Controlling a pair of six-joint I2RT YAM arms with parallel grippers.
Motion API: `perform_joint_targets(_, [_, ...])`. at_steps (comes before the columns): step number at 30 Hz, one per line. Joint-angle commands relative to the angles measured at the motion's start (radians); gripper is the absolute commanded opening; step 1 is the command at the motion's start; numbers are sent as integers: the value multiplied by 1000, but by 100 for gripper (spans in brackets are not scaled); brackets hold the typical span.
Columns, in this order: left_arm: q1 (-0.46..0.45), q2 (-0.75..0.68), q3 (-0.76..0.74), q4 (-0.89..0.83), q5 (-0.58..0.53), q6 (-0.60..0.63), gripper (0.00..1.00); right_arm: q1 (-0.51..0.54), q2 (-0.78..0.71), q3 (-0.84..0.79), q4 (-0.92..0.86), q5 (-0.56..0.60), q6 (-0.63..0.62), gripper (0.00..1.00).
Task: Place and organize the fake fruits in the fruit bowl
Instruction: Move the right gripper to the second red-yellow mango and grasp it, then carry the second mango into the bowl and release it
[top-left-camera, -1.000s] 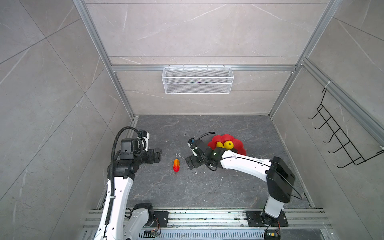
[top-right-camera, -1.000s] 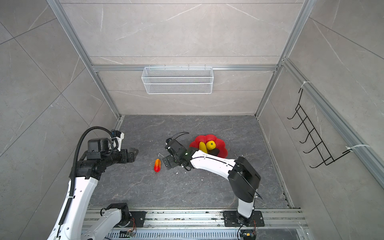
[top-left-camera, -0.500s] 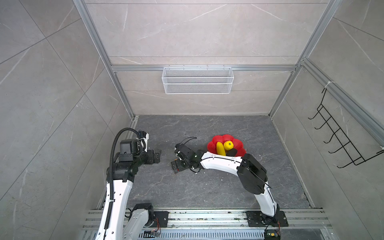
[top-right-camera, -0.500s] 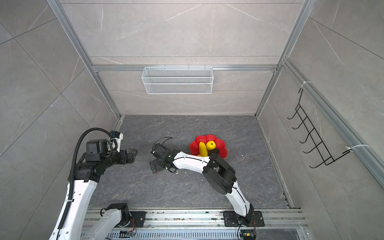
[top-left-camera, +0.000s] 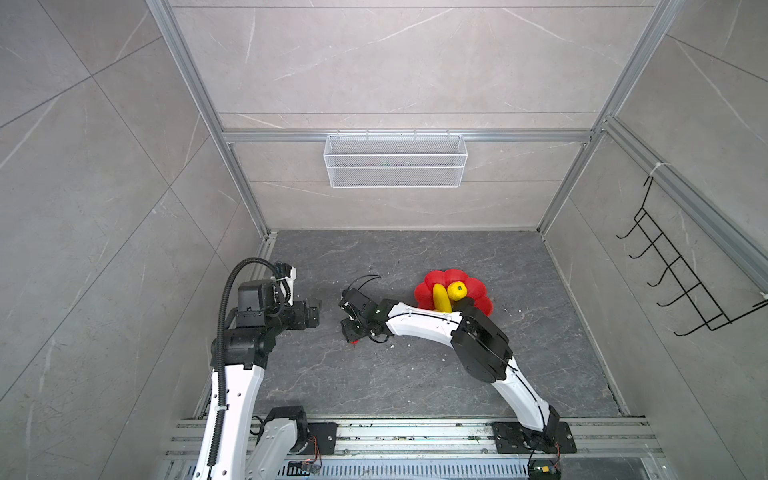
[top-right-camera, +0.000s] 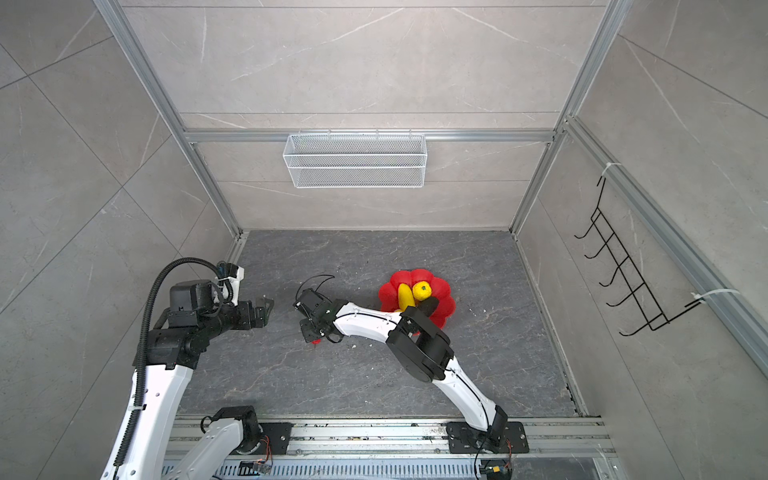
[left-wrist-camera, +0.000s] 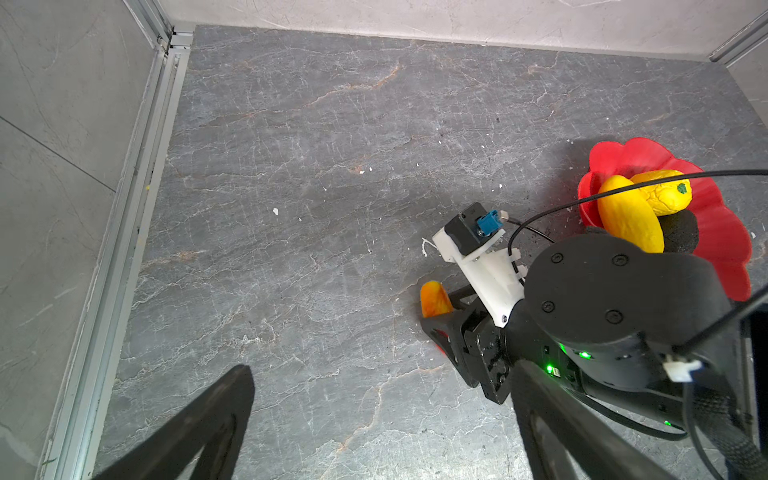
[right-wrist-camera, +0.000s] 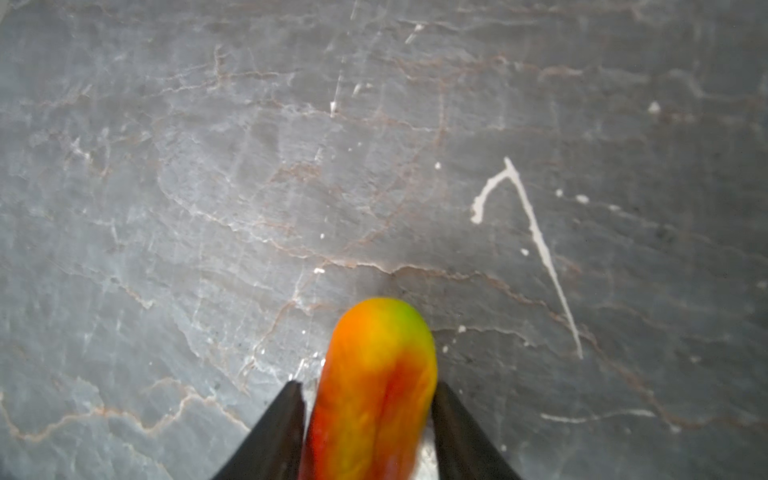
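On bench (right-wrist-camera: 208, 208), orange-red fruit (right-wrist-camera: 376, 353) grasped by right hand (right-wrist-camera: 369, 388), fruit's end jutting past fingertips (right-wrist-camera: 291, 401), left hand (top-left-camera: 314, 311) released, near.

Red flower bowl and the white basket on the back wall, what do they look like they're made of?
Red flower bowl: probably moulded plastic, uniform bright red with a slight sheen. White basket: likely white-coated wire mesh, a see-through fine grid.

White arms (top-left-camera: 419, 322); black joints (top-left-camera: 482, 345)
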Motion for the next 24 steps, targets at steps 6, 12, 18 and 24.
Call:
perform_joint_targets(6, [3,2,-1,27,5,0,100,5,-53,-26,-30,45,-43,33])
perform_joint_targets(12, [4,4,-3,28,9,-1,100,-36,-235,-161,-12,93,-99,29])
perform_joint_targets(18, [4,27,6,20,-2,2,100,-218,-447,-401,63,27,-99,28])
perform_joint_targets(24, [3,19,-1,27,3,0,100,-358,-545,-525,93,43,-108,28])
